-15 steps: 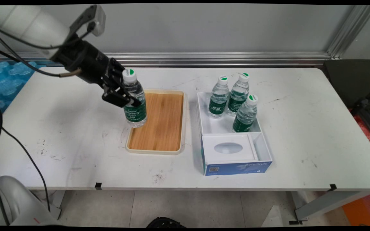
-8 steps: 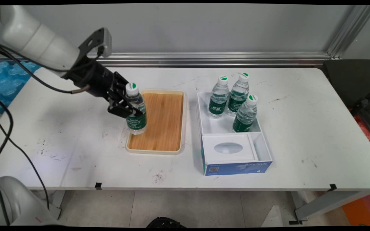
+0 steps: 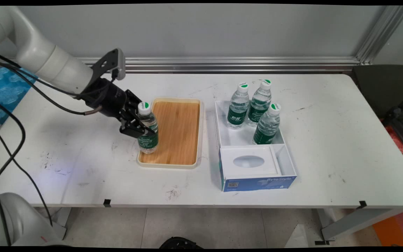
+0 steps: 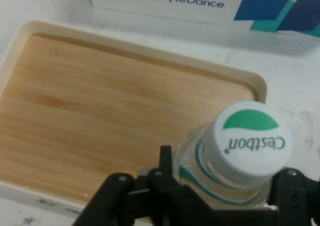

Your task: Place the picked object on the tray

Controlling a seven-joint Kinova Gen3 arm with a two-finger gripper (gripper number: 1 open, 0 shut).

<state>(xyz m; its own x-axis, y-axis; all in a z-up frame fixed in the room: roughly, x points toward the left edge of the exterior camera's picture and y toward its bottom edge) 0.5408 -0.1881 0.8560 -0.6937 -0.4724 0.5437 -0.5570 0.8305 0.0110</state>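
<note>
The white robot arm [image 3: 52, 66] reaches down from the table's far left corner. Its black two-finger gripper [image 3: 139, 126] is low and squeezed tight around a clear plastic water bottle [image 3: 148, 131].

Even bright overhead light; soft shadows; hand view slightly soft.

White rounded arm [image 3: 51, 64], black end effector [image 3: 139, 128], hanging black cables [image 3: 12, 154]

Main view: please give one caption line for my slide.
Black two-finger gripper holds clear green-labelled water bottle over wooden tray.
</note>
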